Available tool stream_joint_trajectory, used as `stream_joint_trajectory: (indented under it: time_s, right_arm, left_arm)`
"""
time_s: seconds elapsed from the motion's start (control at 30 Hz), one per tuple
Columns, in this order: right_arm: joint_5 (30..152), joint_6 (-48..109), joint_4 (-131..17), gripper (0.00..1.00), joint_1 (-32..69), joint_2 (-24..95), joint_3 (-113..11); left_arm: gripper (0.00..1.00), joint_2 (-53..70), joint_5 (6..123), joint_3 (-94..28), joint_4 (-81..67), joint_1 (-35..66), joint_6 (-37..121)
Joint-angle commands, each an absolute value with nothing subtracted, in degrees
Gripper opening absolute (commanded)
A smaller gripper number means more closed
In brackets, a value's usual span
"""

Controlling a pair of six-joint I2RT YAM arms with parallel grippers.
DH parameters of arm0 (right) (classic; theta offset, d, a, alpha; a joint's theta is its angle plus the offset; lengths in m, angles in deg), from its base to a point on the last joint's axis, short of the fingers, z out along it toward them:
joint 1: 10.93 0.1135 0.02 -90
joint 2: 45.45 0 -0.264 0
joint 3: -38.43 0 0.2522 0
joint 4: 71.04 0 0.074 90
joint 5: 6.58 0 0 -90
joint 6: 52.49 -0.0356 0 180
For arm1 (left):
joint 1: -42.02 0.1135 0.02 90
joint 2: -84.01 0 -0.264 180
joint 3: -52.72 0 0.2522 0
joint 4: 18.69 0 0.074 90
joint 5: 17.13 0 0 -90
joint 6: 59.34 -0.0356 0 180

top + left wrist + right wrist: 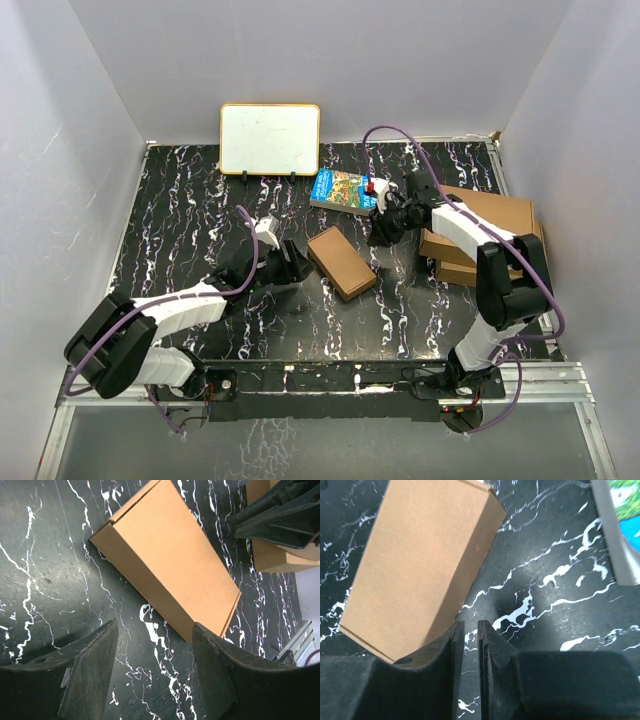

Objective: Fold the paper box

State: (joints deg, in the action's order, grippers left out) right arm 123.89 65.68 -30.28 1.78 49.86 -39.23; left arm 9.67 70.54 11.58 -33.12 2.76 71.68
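The box (342, 263) lies flat at the middle of the counter (190, 210), skewed, and looks shut: the top panel is closed, the side walls are up, and no loose flap shows in any view. By my reading the folding is at its end, or at a last check of the closing seam.

The left gripper (288, 265) sits just left of the box with its jaws wide. In the left wrist view both fingers (85, 675) stand low over the counter, clear of the box's long side, with nothing between them. The right gripper (383, 232) sits just beside the box's upper right end, narrowed to a thin slit and empty. Whether one finger (451, 655) touches the box edge cannot be told.

If the lid tab is not fully seated, the next move calls for a light press on the top near that edge, with the other gripper steadying the far side. Otherwise both arms only need to draw back without nudging it.

The left arm reaches from the lower left up toward centre, forearm low. The right arm rises from the lower right, bends at the elbow and runs up-left across the larger boxes (495, 215).
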Motion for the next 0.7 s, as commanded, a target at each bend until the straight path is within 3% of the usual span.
stream_joint_trajectory:
  time_s: [0.0, 0.27, 0.5, 0.57, 0.67]
  right_arm:
    - [122.8, 70.7, -27.8, 0.21, 2.9, 53.0, -39.7]
    - [123.3, 73.2, -24.4, 0.20, 7.4, 56.2, -40.7]
    - [118.1, 72.7, -25.1, 0.25, 8.0, 47.2, -41.3]
    - [116.4, 72.8, -24.9, 0.32, 7.9, 42.7, -42.4]
    - [115.9, 73.8, -23.7, 0.49, 7.5, 36.7, -46.5]
  left_arm:
    - [0.59, 7.5, 66.6, 11.1, -35.8, 3.1, 74.4]
    - [0.60, 10.9, 67.4, 12.5, -35.1, 3.5, 74.2]
    - [0.64, 21.0, 68.7, 10.4, -27.8, 4.3, 69.8]
    - [0.72, 25.7, 70.0, 7.9, -24.1, 4.4, 67.0]
    - [0.93, 31.6, 73.2, 2.7, -18.0, 4.8, 62.8]
